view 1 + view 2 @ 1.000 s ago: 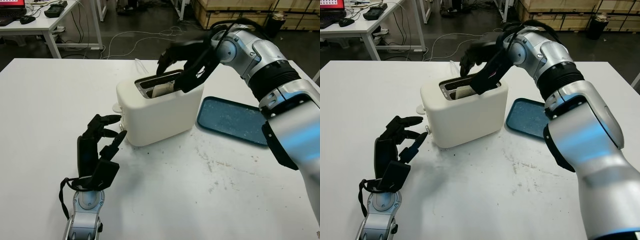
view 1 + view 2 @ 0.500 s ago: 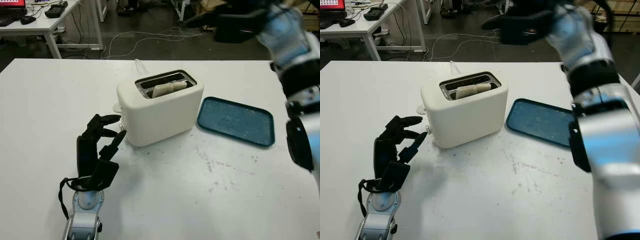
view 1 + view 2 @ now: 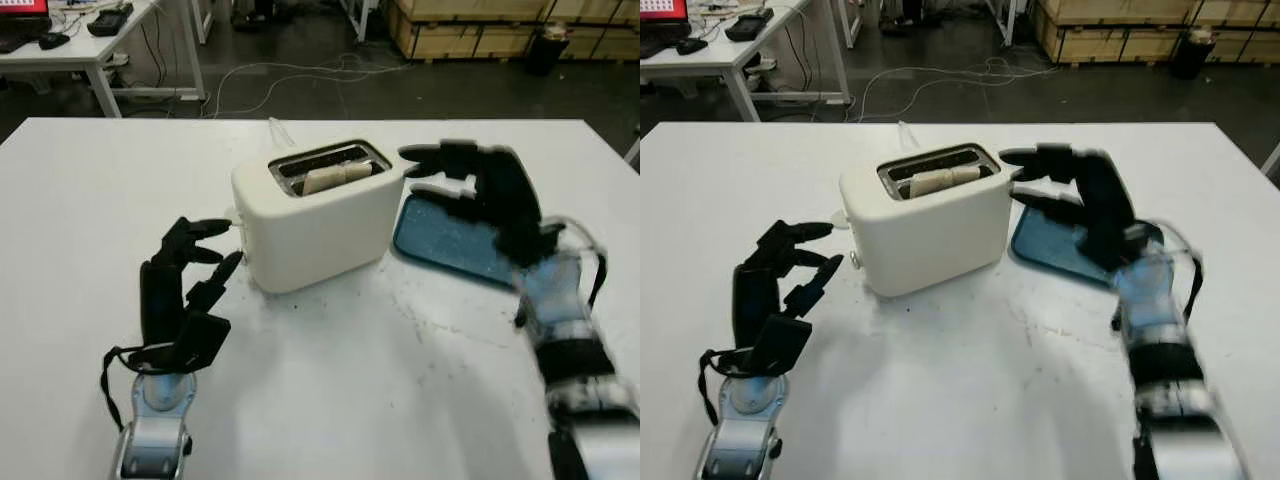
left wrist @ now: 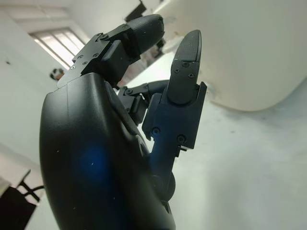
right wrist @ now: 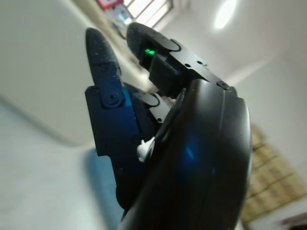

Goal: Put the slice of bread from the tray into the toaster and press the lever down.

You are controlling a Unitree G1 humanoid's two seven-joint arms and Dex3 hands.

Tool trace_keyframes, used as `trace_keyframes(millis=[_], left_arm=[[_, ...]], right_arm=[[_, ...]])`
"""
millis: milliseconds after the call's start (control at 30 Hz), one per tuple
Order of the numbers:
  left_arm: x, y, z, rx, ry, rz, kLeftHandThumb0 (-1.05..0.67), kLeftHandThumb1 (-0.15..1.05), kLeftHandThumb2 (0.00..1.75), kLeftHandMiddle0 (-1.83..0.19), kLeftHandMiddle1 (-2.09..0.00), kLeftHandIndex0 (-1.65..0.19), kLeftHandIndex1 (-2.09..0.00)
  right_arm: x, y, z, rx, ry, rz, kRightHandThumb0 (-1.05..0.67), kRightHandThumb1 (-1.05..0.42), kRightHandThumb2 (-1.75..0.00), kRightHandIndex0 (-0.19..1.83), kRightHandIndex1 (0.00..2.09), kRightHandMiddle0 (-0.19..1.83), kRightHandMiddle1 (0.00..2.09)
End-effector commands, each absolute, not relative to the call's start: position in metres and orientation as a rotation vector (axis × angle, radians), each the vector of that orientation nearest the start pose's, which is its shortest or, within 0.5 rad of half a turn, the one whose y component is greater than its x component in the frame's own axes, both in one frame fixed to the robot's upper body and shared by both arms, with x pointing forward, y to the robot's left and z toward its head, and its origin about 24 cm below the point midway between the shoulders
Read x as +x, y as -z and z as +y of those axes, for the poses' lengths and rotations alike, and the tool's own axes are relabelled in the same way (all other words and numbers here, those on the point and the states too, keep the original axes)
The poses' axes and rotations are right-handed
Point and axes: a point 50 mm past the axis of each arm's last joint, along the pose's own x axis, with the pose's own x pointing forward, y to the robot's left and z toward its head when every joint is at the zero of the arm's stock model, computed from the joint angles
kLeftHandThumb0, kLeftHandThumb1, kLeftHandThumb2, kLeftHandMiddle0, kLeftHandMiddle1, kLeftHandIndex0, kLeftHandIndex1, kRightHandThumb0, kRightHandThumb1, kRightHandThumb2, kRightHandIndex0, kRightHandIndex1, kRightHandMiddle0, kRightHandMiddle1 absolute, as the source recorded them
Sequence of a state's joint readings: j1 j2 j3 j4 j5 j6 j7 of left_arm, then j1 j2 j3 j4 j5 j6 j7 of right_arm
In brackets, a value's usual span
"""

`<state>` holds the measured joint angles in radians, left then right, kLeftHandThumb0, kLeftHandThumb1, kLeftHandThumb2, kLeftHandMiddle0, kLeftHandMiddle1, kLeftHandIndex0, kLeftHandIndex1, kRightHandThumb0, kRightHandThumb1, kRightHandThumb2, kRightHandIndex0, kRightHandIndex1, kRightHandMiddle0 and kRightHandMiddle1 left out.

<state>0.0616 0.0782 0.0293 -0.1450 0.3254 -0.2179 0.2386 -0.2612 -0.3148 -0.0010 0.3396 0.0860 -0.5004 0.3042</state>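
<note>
1. We see the white toaster standing near the middle of the white worktop, its slots facing up.
2. The slice of bread sits in the toaster's front slot, tilted – its pale top edge pokes just above the slot rim.
3. The blue tray lies flat on the worktop just beside the toaster, on the robot's right side; it carries crumbs & nothing else.
4. Our right hand hovers over the tray's near-toaster end, holding nothing – open, w/ fingertips pointing toward the toaster's upper right corner but not touching it.
5. In the right wrist view the right hand's black shell and fingers stand before the toaster's pale wall, w/ a bit of blue tray low behind them.
6. Our left hand is raised upright off the worktop just beside the toaster's left end, also empty and open, palm side turned toward the toaster.
7. The left wrist view shows its fingers close to the toaster's rounded lower corner, apart from it.
8. A small white knob sticks out of the toaster's left end, near the left hand's fingertips; we can't tell whether it is up or down.
9. Behind the worktop: dark floor w/ loose cables, a second white table at far left, wooden crates at far right.
</note>
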Motion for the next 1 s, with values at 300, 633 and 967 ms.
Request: trace_keyframes(millis=[300, 633, 967], left_arm=[[0.246, -0.124, 0.206, 0.547, -0.25, -0.47, -0.33, 0.92, 0.09, -0.54, -1.28, -0.59, -0.78], [0.247, -0.154, 0.22, 0.715, -0.148, -0.49, -0.3, 0.89, 0.0, -0.63, -1.15, -0.7, -0.63], [0.26, -0.166, 0.217, 0.895, 0.026, -0.467, -0.23, 0.8, 0.0, -0.81, -0.98, -0.9, -0.37]], right_arm=[[0.255, -0.062, -0.165, -0.065, -0.27, -0.313, -0.48, -0.87, 0.0, 1.01, 0.36, 1.05, 0.02], [0.253, -0.066, -0.178, -0.024, -0.138, -0.229, -0.48, -0.84, -0.01, 1.08, 0.36, 1.07, 0.01], [0.263, -0.082, -0.19, -0.089, -0.077, -0.232, -0.54, -0.85, 0.0, 0.97, 0.3, 1.05, 0.01]])
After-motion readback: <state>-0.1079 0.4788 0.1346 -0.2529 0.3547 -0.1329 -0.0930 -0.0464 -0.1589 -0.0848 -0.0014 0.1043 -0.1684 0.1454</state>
